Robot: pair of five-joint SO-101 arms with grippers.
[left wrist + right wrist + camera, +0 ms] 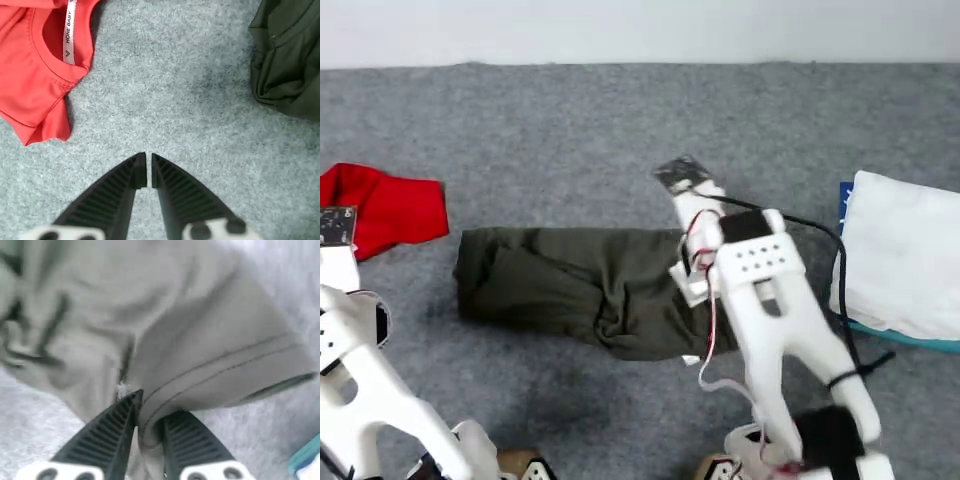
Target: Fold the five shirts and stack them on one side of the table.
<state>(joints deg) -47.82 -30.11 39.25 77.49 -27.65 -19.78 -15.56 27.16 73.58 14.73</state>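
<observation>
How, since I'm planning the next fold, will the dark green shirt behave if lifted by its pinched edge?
Probably floppy: the dark green shirt lies creased and bunched, so it should drape and sag from the right gripper. Likely light, since it looks like thin cloth. It may drag rather than slide on the fuzzy grey table cover.

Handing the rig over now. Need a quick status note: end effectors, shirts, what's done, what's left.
Left end effector: shut, empty, above the grey table between red shirt and olive shirt.
Right end effector: shut on the olive shirt's edge, at its right end.
Done: white shirt folded, on top of a stack at the right edge; teal fabric shows under it.
Left: finish folding the olive shirt and stack it; the red shirt lies loose at the left edge.
</observation>
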